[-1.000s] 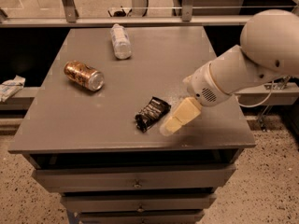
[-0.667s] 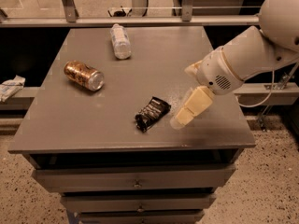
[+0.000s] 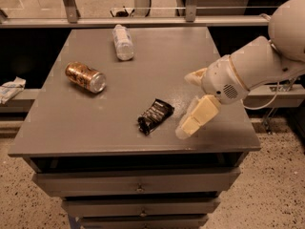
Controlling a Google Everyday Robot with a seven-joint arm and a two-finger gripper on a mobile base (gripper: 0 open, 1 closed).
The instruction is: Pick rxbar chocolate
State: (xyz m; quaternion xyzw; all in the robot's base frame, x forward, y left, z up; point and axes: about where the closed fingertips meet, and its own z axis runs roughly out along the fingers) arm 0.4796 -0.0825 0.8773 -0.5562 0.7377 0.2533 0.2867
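The rxbar chocolate (image 3: 155, 116) lies flat on the grey table (image 3: 119, 128), near the front edge and a little right of the middle. Its wrapper is black and crinkly with pale lettering. My gripper (image 3: 188, 104) hangs just to the right of the bar, a little above the tabletop. It is open and empty. One pale finger (image 3: 198, 117) points down and left towards the bar, and the other fingertip (image 3: 194, 76) shows farther back. The gripper does not touch the bar.
A brown-gold drink can (image 3: 86, 77) lies on its side at the table's left. A clear plastic bottle (image 3: 123, 42) lies at the back middle. Drawers (image 3: 138, 182) sit under the tabletop. A rail (image 3: 143, 20) runs behind the table.
My arm has drawn back to the right, so the near finger is a little farther from the bar. The second fingertip still shows. The bar, can and bottle have not moved.
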